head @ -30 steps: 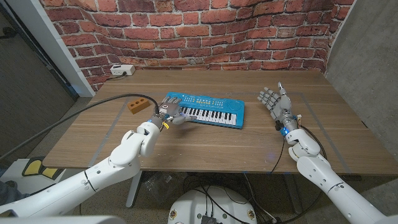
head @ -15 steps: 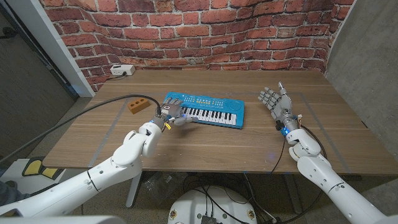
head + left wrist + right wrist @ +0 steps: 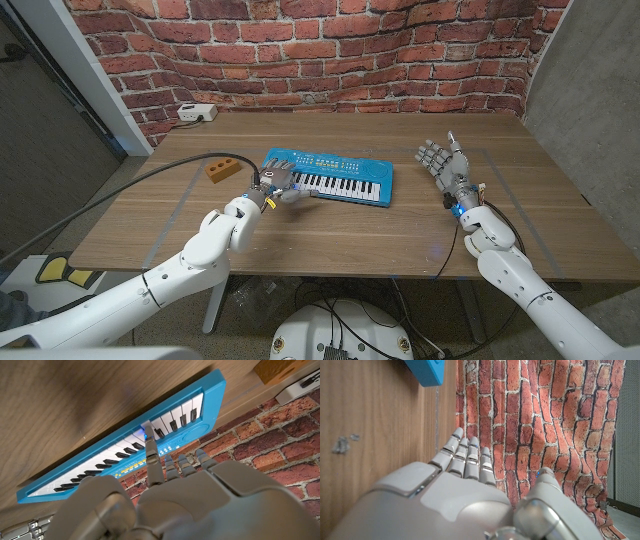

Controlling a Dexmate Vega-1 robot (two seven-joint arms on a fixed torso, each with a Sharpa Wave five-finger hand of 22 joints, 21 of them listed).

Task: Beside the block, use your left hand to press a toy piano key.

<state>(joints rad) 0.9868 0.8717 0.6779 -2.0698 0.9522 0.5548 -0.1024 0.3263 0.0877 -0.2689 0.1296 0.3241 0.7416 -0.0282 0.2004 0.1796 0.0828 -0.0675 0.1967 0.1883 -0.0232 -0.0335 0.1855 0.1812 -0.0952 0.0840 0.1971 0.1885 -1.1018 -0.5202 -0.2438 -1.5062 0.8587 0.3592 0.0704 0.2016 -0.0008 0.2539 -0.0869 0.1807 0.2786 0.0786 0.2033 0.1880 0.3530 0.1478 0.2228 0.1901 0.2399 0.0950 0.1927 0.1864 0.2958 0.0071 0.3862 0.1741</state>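
Note:
A blue toy piano [image 3: 330, 176] lies mid-table, with a small orange-brown block [image 3: 222, 169] just off its left end. My left hand [image 3: 275, 185] hovers over the piano's left end. In the left wrist view one outstretched finger of the left hand [image 3: 165, 495] touches a white key [image 3: 146, 425] of the piano [image 3: 80, 482], the other fingers also stretched out; the block [image 3: 280, 367] shows past the piano's end. My right hand [image 3: 442, 162] stands upright to the right of the piano, fingers apart, holding nothing. The right wrist view shows that hand [image 3: 455, 490] near the piano's corner [image 3: 427, 372].
A grey cable [image 3: 150, 172] runs across the table's left part toward my left wrist. A white power strip [image 3: 196, 112] lies at the far left edge by the brick wall [image 3: 330, 50]. Bare wood [image 3: 340, 235] spreads in front of the piano.
My left hand has edged slightly forward over the piano's left keys. The right hand, piano and block have not moved.

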